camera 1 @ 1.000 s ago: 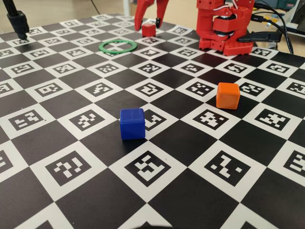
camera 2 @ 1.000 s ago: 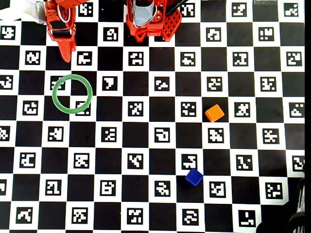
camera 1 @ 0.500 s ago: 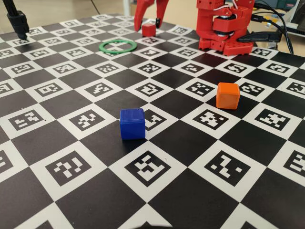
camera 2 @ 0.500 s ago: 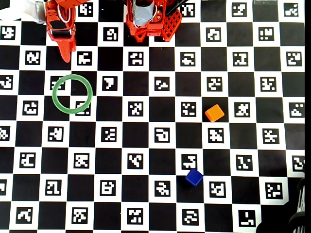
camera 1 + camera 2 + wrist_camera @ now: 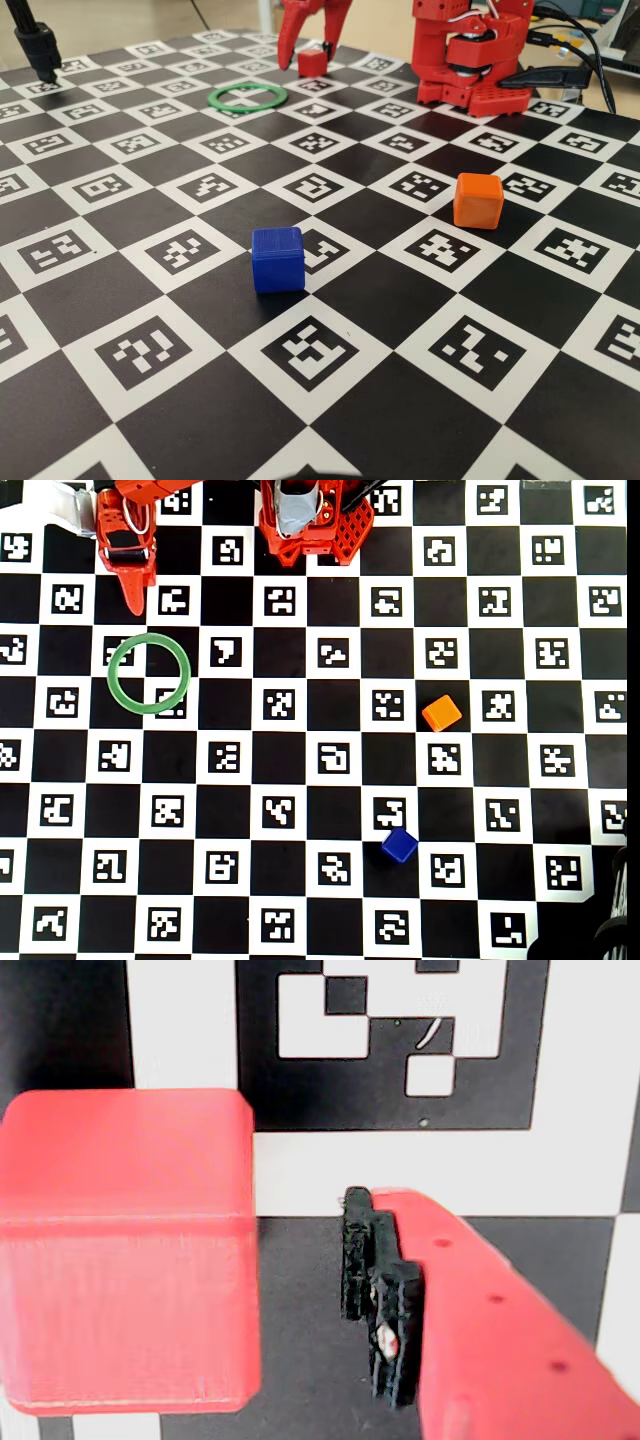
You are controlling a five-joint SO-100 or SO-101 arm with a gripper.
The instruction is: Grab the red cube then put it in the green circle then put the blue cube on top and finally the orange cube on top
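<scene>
Our jaws open, straddling red cube on desk, not clamped; cube at ring's one o'clock. We judge it light, rigid; grip flat opposite faces.

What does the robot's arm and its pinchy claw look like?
The arm is bright red plastic, blocky, with wires tucked among its parts on a red base. The gripper is red too, with two long pointed fingers. Up close in the wrist view, one finger is smooth red with tiny holes and a bumpy black pad along its inner edge.
</scene>
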